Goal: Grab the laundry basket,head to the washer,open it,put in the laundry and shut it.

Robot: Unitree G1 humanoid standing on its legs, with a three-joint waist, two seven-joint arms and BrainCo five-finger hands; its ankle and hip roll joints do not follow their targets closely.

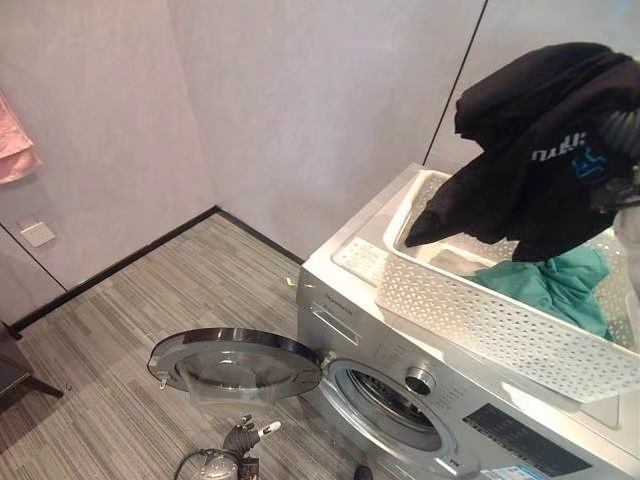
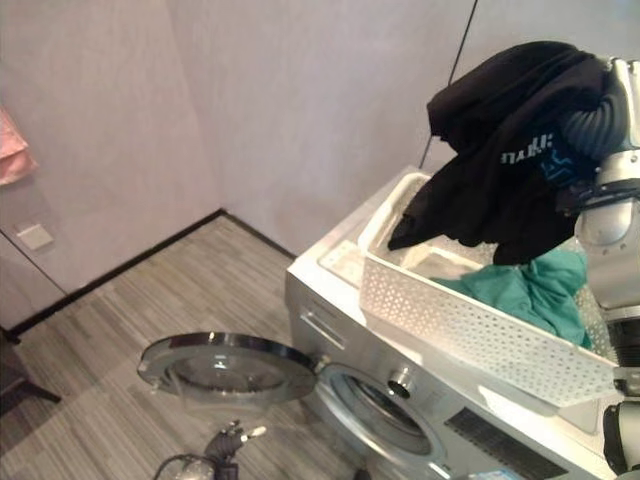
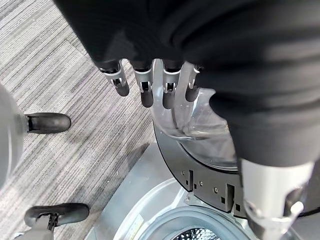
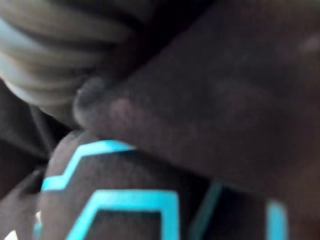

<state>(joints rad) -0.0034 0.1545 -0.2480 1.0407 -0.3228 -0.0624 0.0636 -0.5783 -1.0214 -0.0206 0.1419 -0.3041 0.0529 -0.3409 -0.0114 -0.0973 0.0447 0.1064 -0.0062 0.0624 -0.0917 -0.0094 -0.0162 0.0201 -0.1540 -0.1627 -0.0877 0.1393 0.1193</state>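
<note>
You're mid-loading: the black garment [image 1: 530,150] hangs above the basket [image 1: 500,320] on the washer [image 1: 400,340], the right hand's grip hidden. Left hand [image 3: 150,82] hangs slack-fingered, empty. Next, lower it into the drum [image 1: 388,402] beside the open door [image 1: 235,362].

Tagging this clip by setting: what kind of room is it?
Probably a home laundry corner: a front-loading washer with its door open, a white laundry basket of clothes on top, striped grey floor.

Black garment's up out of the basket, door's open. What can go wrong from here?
1. The black garment hangs in loose folds over the white basket; a trailing end may snag its rim.
2. The drum opening lies low, beneath the basket; cloth may drop onto the open door or floor.
</note>
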